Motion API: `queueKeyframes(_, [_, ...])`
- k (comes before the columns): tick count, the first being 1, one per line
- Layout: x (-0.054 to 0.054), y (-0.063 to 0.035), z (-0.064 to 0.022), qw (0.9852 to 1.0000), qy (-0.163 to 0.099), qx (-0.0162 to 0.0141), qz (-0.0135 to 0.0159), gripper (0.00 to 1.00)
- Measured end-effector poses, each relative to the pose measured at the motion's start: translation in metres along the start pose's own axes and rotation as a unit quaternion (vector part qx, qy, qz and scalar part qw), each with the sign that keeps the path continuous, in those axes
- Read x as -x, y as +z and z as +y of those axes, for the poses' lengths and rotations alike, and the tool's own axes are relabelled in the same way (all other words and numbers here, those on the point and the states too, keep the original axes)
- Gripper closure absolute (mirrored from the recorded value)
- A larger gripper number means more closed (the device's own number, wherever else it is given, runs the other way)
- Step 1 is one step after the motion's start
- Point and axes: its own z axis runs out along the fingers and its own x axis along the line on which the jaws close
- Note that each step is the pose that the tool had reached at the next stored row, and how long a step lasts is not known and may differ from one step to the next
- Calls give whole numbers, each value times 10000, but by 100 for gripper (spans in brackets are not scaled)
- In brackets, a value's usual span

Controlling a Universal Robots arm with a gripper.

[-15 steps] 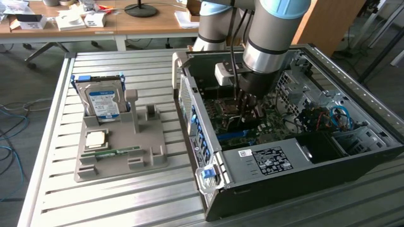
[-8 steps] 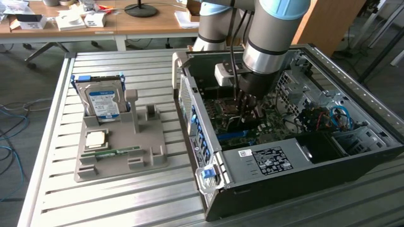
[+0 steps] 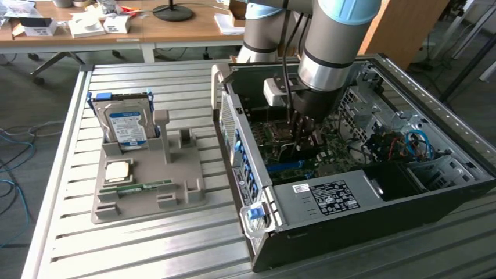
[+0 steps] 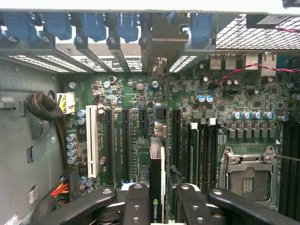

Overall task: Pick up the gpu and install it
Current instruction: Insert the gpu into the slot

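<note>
The gpu (image 4: 157, 187) shows edge-on in the wrist view as a thin dark card with a green logo, standing upright over the green motherboard (image 4: 136, 98) between two black expansion slots. My gripper (image 4: 158, 194) is shut on it, with a black finger (image 4: 136, 201) on each side. The card's far end runs toward the grey bracket (image 4: 160, 44) at the case's rear slot openings. I cannot tell whether the card sits in a slot. In the exterior view my gripper (image 3: 298, 136) is lowered inside the open PC case (image 3: 349, 197), and the card is hidden behind it.
A white slot (image 4: 92, 140), black slots (image 4: 125, 145), memory slots and the CPU socket (image 4: 248, 176) surround the card. Red and blue cables (image 3: 410, 142) lie inside the case. Beside the case a grey holder (image 3: 178, 197) carries a hard drive (image 3: 126, 125), a CPU chip (image 3: 118, 170) and a memory stick (image 3: 143, 187).
</note>
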Motion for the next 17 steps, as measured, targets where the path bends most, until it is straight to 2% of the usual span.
queueKeyframes(17, [0, 9, -8, 10000, 0, 0, -1, 74])
